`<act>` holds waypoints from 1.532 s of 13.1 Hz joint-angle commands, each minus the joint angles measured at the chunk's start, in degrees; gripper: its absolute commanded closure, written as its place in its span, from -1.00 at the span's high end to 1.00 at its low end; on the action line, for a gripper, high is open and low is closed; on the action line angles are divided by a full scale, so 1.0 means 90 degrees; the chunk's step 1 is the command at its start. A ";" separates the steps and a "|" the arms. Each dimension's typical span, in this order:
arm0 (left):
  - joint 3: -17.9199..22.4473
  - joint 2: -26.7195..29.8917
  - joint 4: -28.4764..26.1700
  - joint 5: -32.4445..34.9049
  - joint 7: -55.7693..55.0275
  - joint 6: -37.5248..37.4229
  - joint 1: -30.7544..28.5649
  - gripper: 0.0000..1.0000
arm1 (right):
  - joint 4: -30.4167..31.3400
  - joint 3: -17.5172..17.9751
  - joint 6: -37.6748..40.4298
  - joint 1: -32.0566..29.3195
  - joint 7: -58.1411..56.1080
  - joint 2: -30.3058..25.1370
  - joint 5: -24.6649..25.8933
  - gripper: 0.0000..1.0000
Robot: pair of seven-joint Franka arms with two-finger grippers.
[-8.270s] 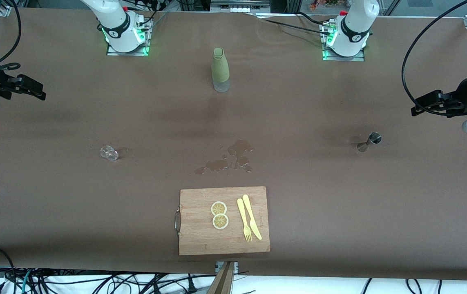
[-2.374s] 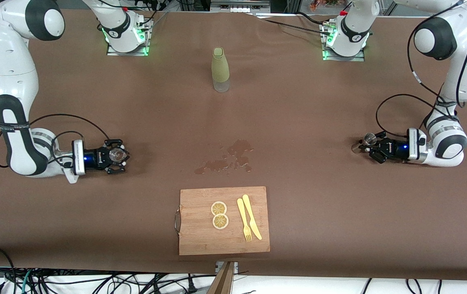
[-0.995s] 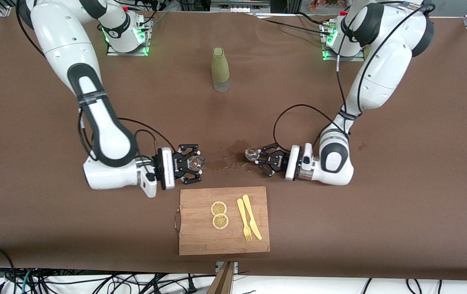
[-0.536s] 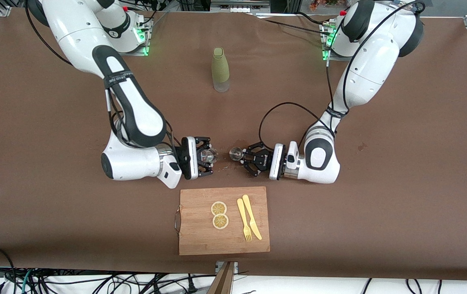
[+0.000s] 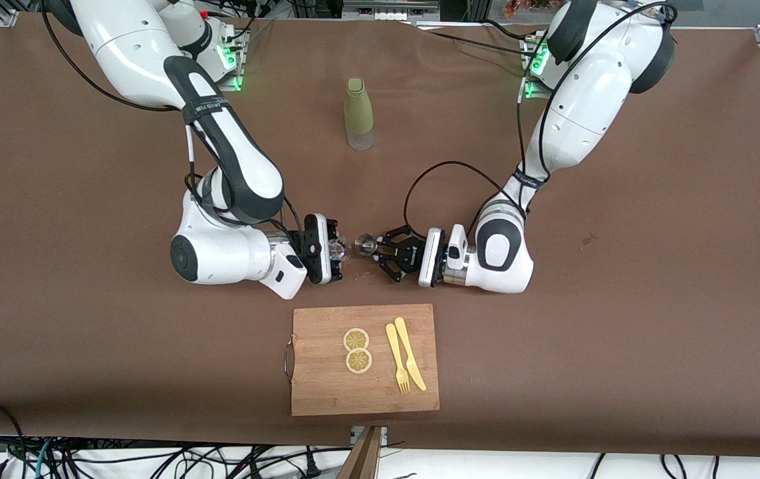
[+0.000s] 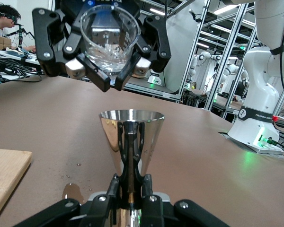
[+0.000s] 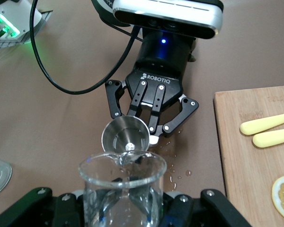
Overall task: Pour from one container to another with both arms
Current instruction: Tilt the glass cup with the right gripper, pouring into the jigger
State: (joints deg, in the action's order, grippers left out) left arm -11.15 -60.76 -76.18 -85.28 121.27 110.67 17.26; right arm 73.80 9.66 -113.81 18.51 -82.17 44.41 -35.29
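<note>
Metal jigger (image 5: pixel 366 244) clamped upright by the waist in left gripper (image 5: pixel 385 253), over the wet patch (image 6: pixel 75 191) on the brown table (image 5: pixel 652 319), just farther from the front camera than the cutting board (image 5: pixel 364 359). Clear glass (image 5: pixel 338 250) clamped in right gripper (image 5: pixel 334 251), also just farther from that camera than the board, toward the right arm's end; rim tipped toward the jigger mouth and nearly touching it. Held mouth to mouth, judged, so liquid passes from glass to jigger with little drop; jigger kept level to receive. Some liquid visible inside the glass in the right wrist view. Judged stage: pour beginning or about to begin.

On the board: two lemon slices (image 5: pixel 357 350), yellow fork (image 5: pixel 396 358) and knife (image 5: pixel 409 353). Green bottle (image 5: pixel 358 114) upright, well farther from the camera than the board.

Legible writing: "ROBOTIQ" on the left gripper body in the right wrist view; "FRANKA" on the right arm's base (image 6: pixel 258 120).
</note>
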 commanded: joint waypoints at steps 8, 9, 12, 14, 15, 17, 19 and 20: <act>0.0038 -0.0202 0.0379 -0.0211 -0.0173 0.0330 0.0230 -1.00 | 0.0042 -0.0009 -0.0011 0.0482 0.1093 -0.0276 0.1694 -1.00; 0.0038 -0.0202 0.0379 -0.0211 -0.0173 0.0330 0.0230 -1.00 | 0.0042 -0.0009 -0.0011 0.0482 0.1093 -0.0276 0.1724 -1.00; 0.0048 -0.0202 0.0379 -0.0211 -0.0173 0.0349 0.0230 -1.00 | 0.0042 -0.0009 -0.0011 0.0512 0.1103 -0.0276 0.1783 -1.00; 0.0038 -0.0202 0.0379 -0.0211 -0.0173 0.0369 0.0230 -1.00 | 0.0042 -0.0009 -0.0011 0.0512 0.1103 -0.0276 0.1792 -1.00; 0.0038 -0.0202 0.0379 -0.0211 -0.0173 0.0369 0.0230 -1.00 | 0.0042 -0.0009 -0.0011 0.0521 0.1103 -0.0276 0.1792 -1.00; 0.0038 -0.0202 0.0379 -0.0211 -0.0164 0.0369 0.0230 -1.00 | 0.0042 -0.0019 -0.0011 0.0560 0.1112 -0.0276 0.1870 -1.00; 0.0038 -0.0202 0.0379 -0.0211 -0.0164 0.0369 0.0230 -1.00 | 0.0042 -0.0019 -0.0021 0.0570 0.1151 -0.0276 0.1880 -1.00; 0.0038 -0.0202 0.0379 -0.0211 -0.0164 0.0369 0.0230 -1.00 | 0.0042 -0.0019 -0.0021 0.0580 0.1219 -0.0276 0.1880 -1.00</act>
State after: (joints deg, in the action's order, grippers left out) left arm -11.11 -61.48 -74.76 -85.29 119.38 113.12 18.54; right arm 73.79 9.62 -114.00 23.24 -73.27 42.97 -19.52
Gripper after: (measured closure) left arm 0.793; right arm 0.877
